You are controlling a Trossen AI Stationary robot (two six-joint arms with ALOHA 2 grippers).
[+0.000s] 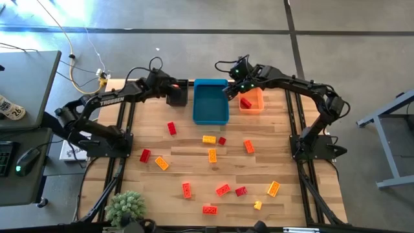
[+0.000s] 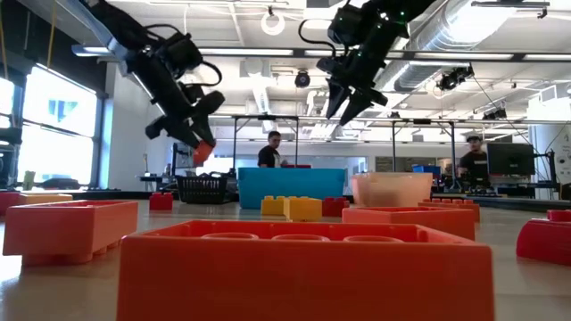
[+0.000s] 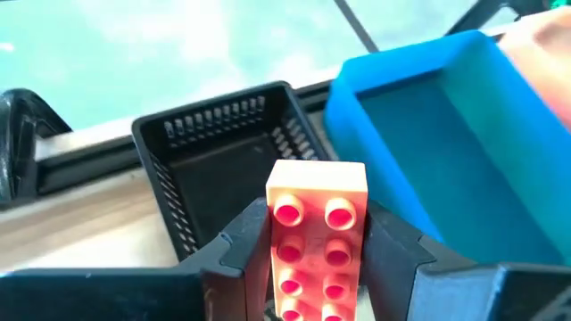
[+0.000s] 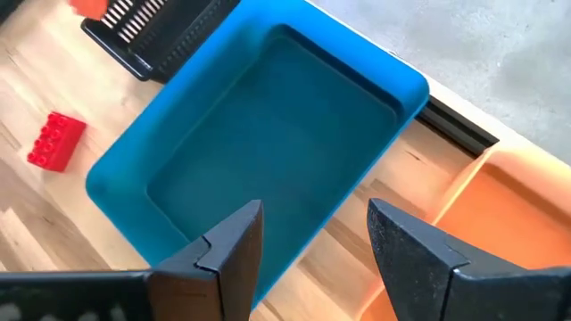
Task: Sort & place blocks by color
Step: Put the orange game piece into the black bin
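My left gripper (image 1: 173, 86) hangs above the black bin (image 3: 223, 156) at the table's far edge, shut on a red studded block (image 3: 317, 236). My right gripper (image 4: 312, 223) is open and empty, up in the air over the gap between the blue bin (image 4: 268, 143) and the orange bin (image 4: 517, 196). One red block (image 1: 245, 102) lies inside the orange bin (image 1: 253, 101). Several red, orange and yellow blocks (image 1: 212, 155) lie scattered flat on the wooden table, one red one (image 4: 55, 141) near the blue bin. My left gripper pinches the red block between its two fingers (image 3: 245, 236), one on each long side (image 3: 272, 245), with the studded face toward the wrist camera. The fingers slant downward from above. The block (image 2: 203, 152) sits at the fingertips, lifted clear above the black bin.
The three bins stand in a row along the far edge: black (image 1: 176, 97), blue (image 1: 211, 102), orange. A small plant (image 1: 126, 206) stands at the near left corner. Arm bases sit at the table's left and right sides. People show in the room beyond.
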